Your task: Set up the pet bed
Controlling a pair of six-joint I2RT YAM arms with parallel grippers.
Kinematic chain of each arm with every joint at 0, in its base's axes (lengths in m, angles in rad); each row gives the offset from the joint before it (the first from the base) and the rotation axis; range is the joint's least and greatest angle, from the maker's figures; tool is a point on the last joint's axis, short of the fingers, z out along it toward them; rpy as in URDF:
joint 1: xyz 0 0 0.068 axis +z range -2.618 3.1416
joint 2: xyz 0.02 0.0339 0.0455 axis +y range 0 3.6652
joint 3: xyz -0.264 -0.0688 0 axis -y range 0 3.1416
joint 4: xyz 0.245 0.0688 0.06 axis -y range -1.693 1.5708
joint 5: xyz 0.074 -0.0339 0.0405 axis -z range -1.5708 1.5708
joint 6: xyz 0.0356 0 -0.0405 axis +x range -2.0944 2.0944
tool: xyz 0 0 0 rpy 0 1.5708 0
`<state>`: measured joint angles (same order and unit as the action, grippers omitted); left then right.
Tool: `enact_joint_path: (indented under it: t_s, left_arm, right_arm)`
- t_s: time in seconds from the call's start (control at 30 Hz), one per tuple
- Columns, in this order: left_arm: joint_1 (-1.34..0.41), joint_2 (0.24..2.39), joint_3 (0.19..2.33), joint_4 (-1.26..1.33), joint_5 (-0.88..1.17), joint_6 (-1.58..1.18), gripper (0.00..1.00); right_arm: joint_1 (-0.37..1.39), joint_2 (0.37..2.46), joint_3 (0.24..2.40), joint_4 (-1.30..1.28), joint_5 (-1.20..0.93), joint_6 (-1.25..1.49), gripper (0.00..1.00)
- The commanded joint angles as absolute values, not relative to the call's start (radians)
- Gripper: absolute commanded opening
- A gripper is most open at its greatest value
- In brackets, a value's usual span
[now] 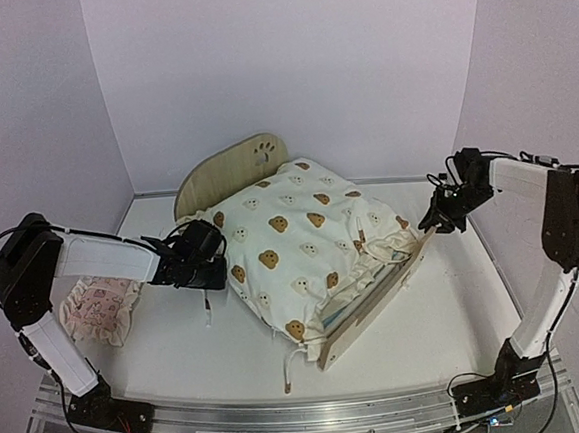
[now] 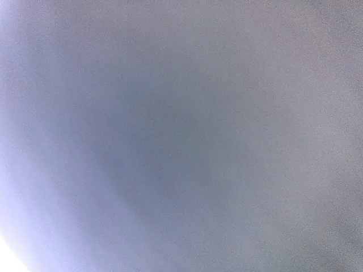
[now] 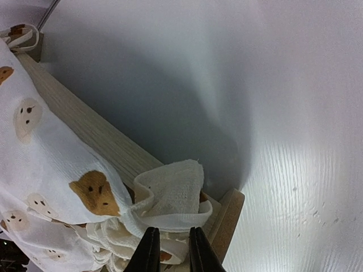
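The pet bed (image 1: 233, 166) stands slantwise mid-table, its rounded headboard with a paw cut-out at the back and its low footboard (image 1: 377, 305) toward the front right. A cream bear-print quilt (image 1: 291, 236) lies heaped over it, with a strip of striped mattress (image 1: 361, 293) showing by the footboard. My right gripper (image 3: 170, 249) sits at the bed's right corner, its narrow jaws pinching a folded quilt corner (image 3: 170, 195) over the wooden rail (image 3: 85, 133). My left gripper (image 1: 216, 267) rests against the quilt's left edge; its wrist view is a blank grey blur, so its jaws are hidden.
A pinkish ruffled pillow (image 1: 96, 307) lies at the left, under the left arm. Quilt ties (image 1: 292, 372) trail toward the table's front edge. White walls close the table in at the back and both sides.
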<state>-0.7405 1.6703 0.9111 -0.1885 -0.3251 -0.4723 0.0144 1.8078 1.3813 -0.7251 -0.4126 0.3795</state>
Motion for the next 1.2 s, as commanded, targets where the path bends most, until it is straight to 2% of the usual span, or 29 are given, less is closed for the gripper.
enact_joint_path:
  t_s: [0.0, 0.2, 0.33, 0.4, 0.47, 0.5, 0.63, 0.7, 0.8, 0.87, 1.03, 1.17]
  left_arm:
    - [-0.708, 1.749, 1.075, -0.068, -0.28, -0.428, 0.36]
    - [-0.626, 1.923, 1.265, -0.049, -0.171, -0.376, 0.35]
    - [-0.596, 2.035, 1.418, -0.049, -0.059, -0.294, 0.34]
    - [-0.594, 2.07, 1.49, -0.096, -0.099, -0.264, 0.34]
    - [-0.586, 2.08, 1.523, -0.131, -0.154, -0.243, 0.34]
    - [-0.578, 2.069, 1.516, -0.142, -0.182, -0.236, 0.35]
    - [-0.537, 1.974, 1.429, -0.154, -0.237, -0.231, 0.44]
    - [-0.528, 1.922, 1.403, -0.181, -0.26, -0.223, 0.52]
    - [-0.528, 1.849, 1.385, -0.227, -0.314, -0.209, 0.69]
    - [-0.528, 1.805, 1.382, -0.283, -0.344, -0.221, 0.74]
    - [-0.539, 1.682, 1.355, -0.483, -0.327, -0.322, 0.74]
    - [-0.624, 1.57, 1.266, -0.578, -0.337, -0.384, 0.71]
  right_arm:
    - [0.135, 1.594, 1.107, -0.642, -0.514, 0.497, 0.13]
    - [0.453, 1.345, 0.831, -0.463, -0.328, 0.684, 0.15]
    - [0.617, 1.311, 0.836, -0.436, -0.299, 0.7, 0.14]
    - [0.638, 1.301, 0.875, -0.481, -0.277, 0.667, 0.16]
    - [0.639, 1.275, 0.926, -0.584, -0.181, 0.614, 0.21]
    - [0.638, 1.264, 0.967, -0.631, -0.122, 0.573, 0.27]
    - [0.629, 1.236, 1.107, -0.756, 0.132, 0.418, 0.61]
    - [0.607, 1.24, 1.173, -0.771, 0.234, 0.327, 0.72]
    - [0.542, 1.29, 1.273, -0.77, 0.308, 0.212, 0.78]
    - [0.482, 1.34, 1.35, -0.759, 0.3, 0.168, 0.8]
    - [0.346, 1.516, 1.502, -0.671, 0.2, 0.054, 0.86]
    - [0.285, 1.671, 1.634, -0.62, 0.107, -0.071, 0.93]
